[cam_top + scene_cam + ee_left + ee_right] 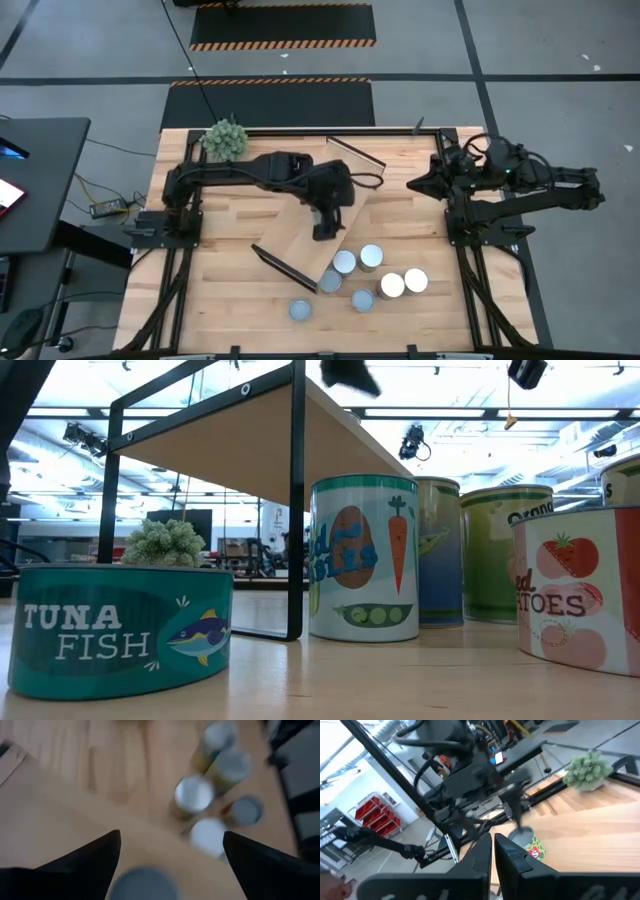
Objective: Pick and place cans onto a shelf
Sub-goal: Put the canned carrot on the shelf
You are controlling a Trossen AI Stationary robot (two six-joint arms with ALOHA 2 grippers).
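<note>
Left gripper point(322, 234) sits over the long light-wood shelf board point(300, 240), fingers spread wide with nothing between them. Small silver-topped cans point(371, 257) cluster on the plank table at about 4 o'clock from it. Right gripper point(412, 184), fingers pressed together, waits at the table's 2 o'clock.

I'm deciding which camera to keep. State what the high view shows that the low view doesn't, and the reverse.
Only the high view shows both arms: the left tool open over the shelf, the right tool shut near the table's far right edge, and the cans' pale tops. Only the low view shows can labels, such as the tuna fish can and vegetables can. Both show the shelf, cans and green plant.
</note>
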